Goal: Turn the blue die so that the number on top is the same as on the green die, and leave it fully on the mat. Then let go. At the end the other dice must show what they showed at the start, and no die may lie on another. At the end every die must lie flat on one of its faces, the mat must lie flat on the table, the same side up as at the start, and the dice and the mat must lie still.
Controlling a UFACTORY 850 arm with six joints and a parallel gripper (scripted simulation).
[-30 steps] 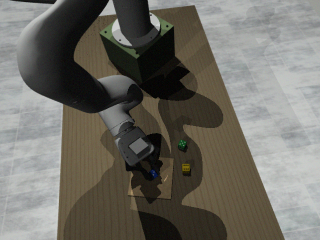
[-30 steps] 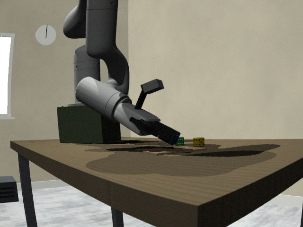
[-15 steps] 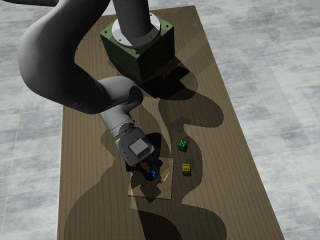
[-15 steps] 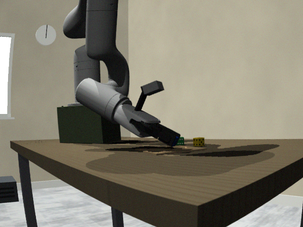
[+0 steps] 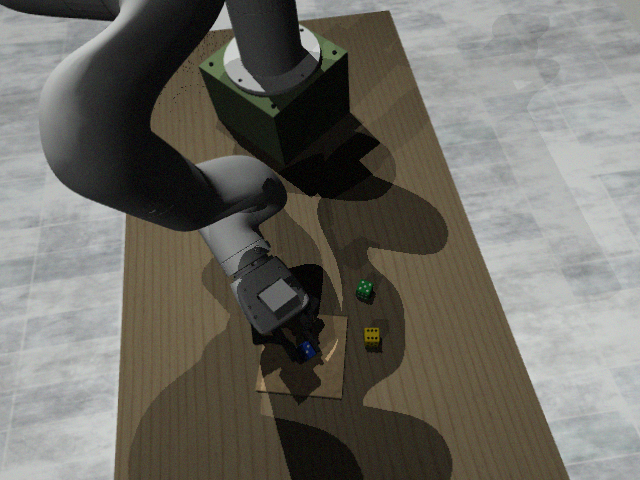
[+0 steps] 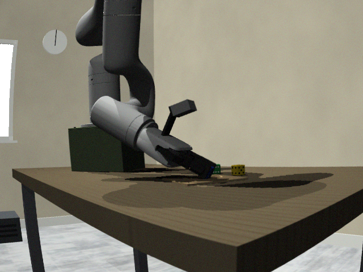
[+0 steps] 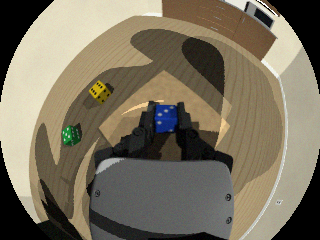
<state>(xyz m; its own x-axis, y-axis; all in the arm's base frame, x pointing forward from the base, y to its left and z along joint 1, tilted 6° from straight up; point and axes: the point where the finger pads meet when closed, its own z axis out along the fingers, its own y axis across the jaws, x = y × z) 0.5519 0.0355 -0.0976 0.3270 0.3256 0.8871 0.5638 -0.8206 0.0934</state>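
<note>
My gripper [image 5: 305, 347] [image 6: 209, 173] [image 7: 165, 110] is shut on the blue die [image 5: 307, 350] [image 6: 210, 171] [image 7: 166, 118]. It reaches down at a low slant and holds the die close above the tan mat [image 5: 330, 379] [image 6: 193, 183] [image 7: 210, 110], over the mat's upper middle part. The die sits square in the fingers. The green die [image 5: 364, 290] [image 6: 217, 169] [image 7: 71, 135] lies on the table beyond the mat's far right corner, with five white pips on top. The yellow die [image 5: 371, 336] [image 6: 237, 169] [image 7: 100, 91] lies on the table just right of the mat.
The arm's green base block [image 5: 289, 103] [image 6: 96, 151] stands at the far end of the wooden table [image 5: 465, 361] [image 6: 264, 211]. The arm's bulk hangs over the table's left half. The table's edges fall off to a tiled floor.
</note>
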